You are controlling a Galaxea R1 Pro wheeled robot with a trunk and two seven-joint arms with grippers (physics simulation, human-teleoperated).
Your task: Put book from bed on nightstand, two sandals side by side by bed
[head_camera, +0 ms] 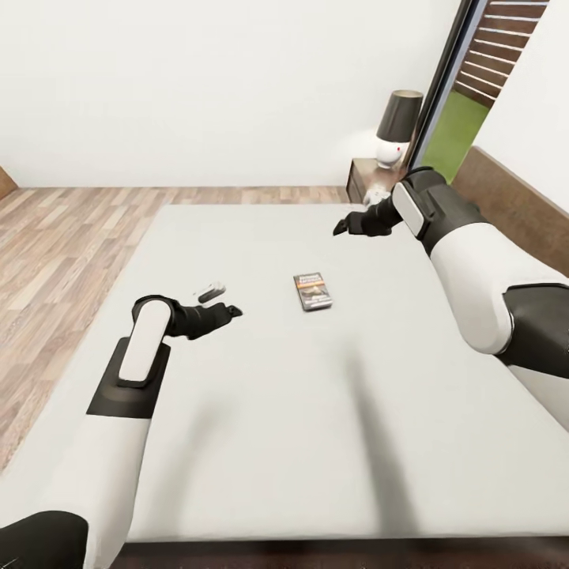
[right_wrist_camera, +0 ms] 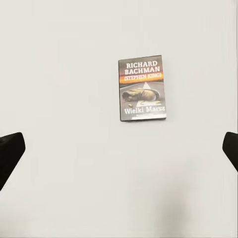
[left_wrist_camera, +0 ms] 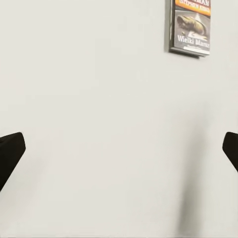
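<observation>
Both grippers are held above the bed [head_camera: 261,411], with nothing gripped. Left gripper [head_camera: 225,304] is seen over the mattress on the robot's left, its dark fingertips [left_wrist_camera: 11,151] spread wide at the edges of the left wrist view. Right gripper [head_camera: 341,226] is held farther toward the nightstand side, its fingertips [right_wrist_camera: 10,153] likewise spread wide apart. Between the two, the book [head_camera: 312,291] is found lying flat on the mattress, cover up, touched by neither gripper. "RICHARD BACHMAN" is read on its cover [right_wrist_camera: 142,88]; part of it is also seen in the left wrist view [left_wrist_camera: 190,27]. Beyond the bed's far corner the nightstand [head_camera: 365,175] is noted, bearing a dark-shaded lamp [head_camera: 395,126] beside the window [head_camera: 454,118]
</observation>
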